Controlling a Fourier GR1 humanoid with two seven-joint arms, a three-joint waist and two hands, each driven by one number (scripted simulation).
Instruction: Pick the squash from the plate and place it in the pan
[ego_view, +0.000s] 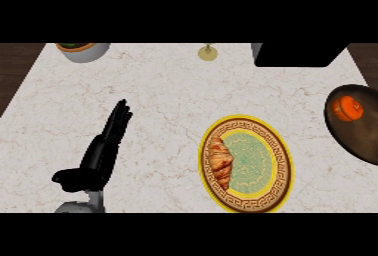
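Forearm (77, 206) in grey comes in at the lower edge, well to the left of the plate (283, 165). It carries the left hand (100, 156), whose fingers (118, 119) lie straight and together, pointing away over the desk (162, 90); they hold nothing, and the thumb (66, 177) sticks out on the side away from the plate. The plate itself is round with a yellow rim, a brown key-pattern band and a pale green middle. A croissant (220, 161) lies on its left part, on the side nearer the hand.

Beyond the plate and to its right, cut by the picture's edge, sits the dark brown pan (353, 137). The squash (347, 109) (orange, with a small dark stem end) rests inside it, well apart from the plate.

Farthest from the plate, along the desk's back edge, stand a grey pot (87, 51) far to the left, a small yellowish glass (208, 52) roughly straight beyond the plate, and a black block (299, 55) to the right.
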